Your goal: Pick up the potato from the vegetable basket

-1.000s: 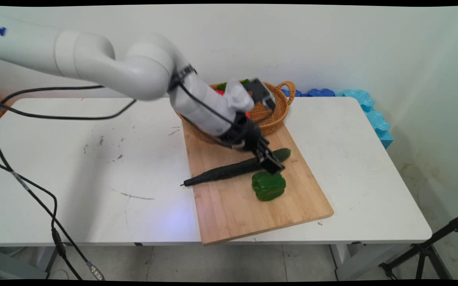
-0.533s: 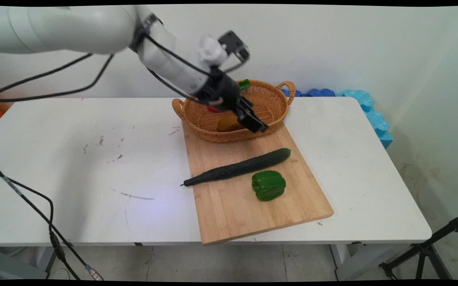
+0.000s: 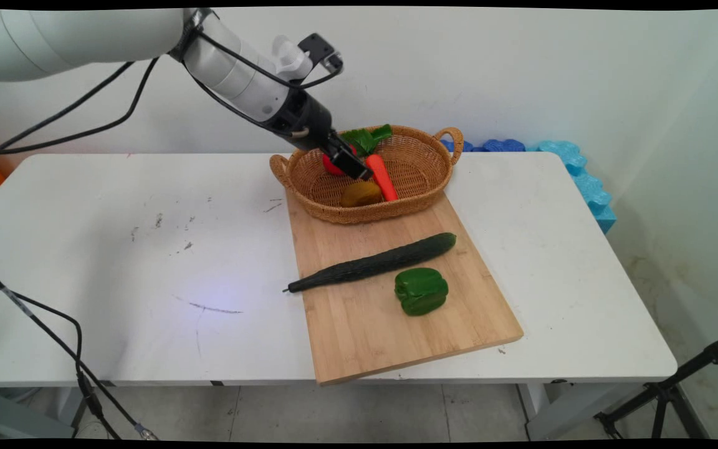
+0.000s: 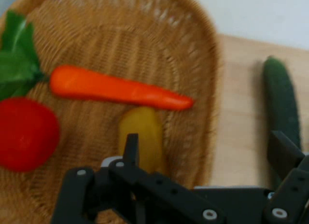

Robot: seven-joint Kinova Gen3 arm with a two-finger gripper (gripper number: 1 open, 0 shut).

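Note:
My gripper (image 3: 353, 167) hangs open and empty over the left part of a wicker basket (image 3: 359, 215). In the hand view the gripper (image 4: 207, 151) has its fingers (image 4: 130, 146) spread wide with nothing between them. Below it in the basket (image 4: 145, 35) lie an orange carrot (image 4: 116, 89), a red tomato (image 4: 26, 132), a yellowish-brown vegetable (image 4: 145, 137) and green leaves (image 4: 17, 64). The yellowish vegetable (image 3: 361, 194) is nearest the fingertips, with the carrot (image 3: 382, 178) just beside them.
A wooden cutting board (image 3: 365, 337) lies in front of the basket, with a long dark cucumber (image 3: 374, 262) across it and a green bell pepper (image 3: 421, 290) just in front. Blue foam pieces (image 3: 577, 168) sit at the table's far right corner.
The gripper rose off the cucumber on the board and swung back and left to above the basket. The cucumber and pepper stayed where they were.

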